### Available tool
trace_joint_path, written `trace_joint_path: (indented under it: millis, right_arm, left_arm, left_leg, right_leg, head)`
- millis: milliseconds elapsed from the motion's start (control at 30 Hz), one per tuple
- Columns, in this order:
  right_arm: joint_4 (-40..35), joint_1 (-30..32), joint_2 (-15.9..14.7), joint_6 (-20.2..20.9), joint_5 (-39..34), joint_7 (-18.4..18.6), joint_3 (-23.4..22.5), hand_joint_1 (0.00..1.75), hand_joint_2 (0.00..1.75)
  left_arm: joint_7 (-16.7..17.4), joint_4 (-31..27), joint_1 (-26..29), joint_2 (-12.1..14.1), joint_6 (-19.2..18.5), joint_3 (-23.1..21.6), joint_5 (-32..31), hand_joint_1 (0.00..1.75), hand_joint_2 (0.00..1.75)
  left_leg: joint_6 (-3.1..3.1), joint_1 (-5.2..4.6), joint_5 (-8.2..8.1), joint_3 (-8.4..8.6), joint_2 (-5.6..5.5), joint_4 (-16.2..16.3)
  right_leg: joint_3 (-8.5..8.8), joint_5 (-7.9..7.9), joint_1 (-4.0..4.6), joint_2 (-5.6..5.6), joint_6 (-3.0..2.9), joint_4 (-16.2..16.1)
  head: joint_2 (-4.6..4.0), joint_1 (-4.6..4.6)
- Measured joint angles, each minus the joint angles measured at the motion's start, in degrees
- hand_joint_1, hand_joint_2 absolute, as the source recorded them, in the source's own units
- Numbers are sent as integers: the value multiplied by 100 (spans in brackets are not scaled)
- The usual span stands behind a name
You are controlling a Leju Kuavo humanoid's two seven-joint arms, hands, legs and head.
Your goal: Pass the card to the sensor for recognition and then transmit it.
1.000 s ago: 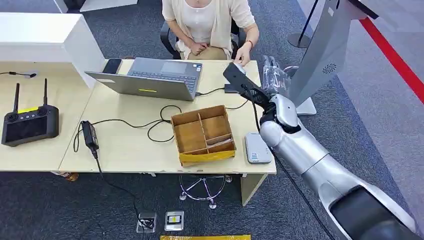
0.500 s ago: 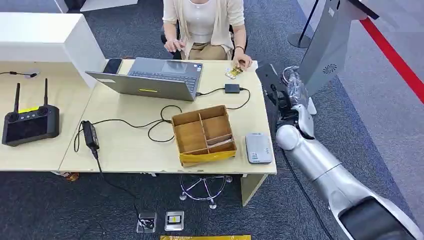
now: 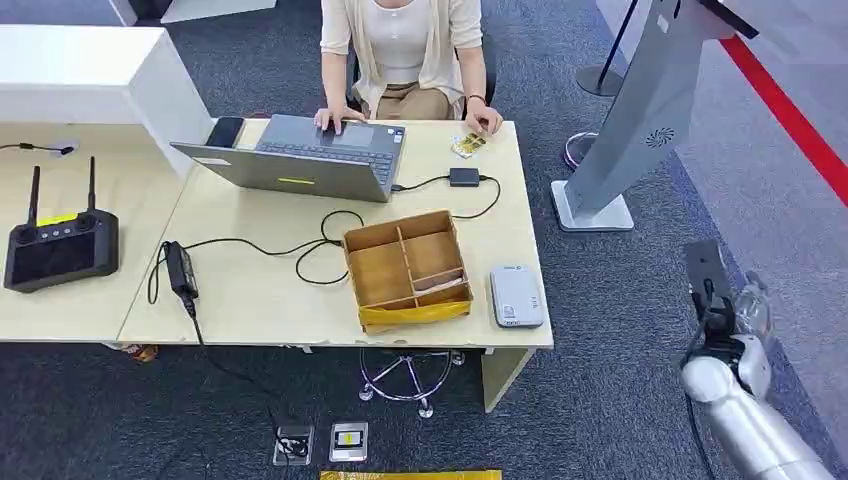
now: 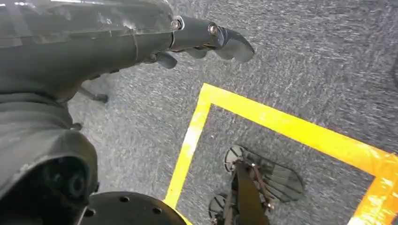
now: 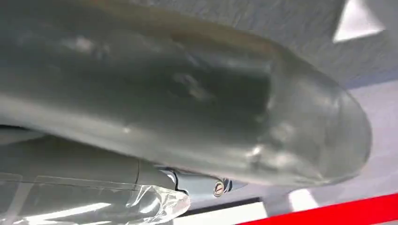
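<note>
The right hand (image 3: 722, 300), low at the frame's right edge, has a grip I cannot tell, while the card (image 3: 466, 145), likely thin, light and slippery, best pinched by its edges, lies upper-centre on the tabletop (image 3: 260, 290) under a person's hand (image 3: 487, 122).

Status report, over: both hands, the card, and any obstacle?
Right hand hangs beside the desk, grip unclear. Left hand hangs over the floor, grip unclear. Card lies on the desk by a person's hand, apart from the sensor.
</note>
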Motion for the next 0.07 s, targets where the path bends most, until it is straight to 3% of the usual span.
trace_joint_path:
  millis: [67]
  right_arm:
    - [-92, 418, -98, -35, -229, -359, -282, 0, 0]
  left_arm:
    - [-52, 0, 0, 2, -20, 22, 11, 0, 0]
  left_leg:
    - [-1, 0, -1, -1, 1, -1]
  right_leg:
    - [0, 0, 0, 1, 0, 0]
  head:
    - [0, -2]
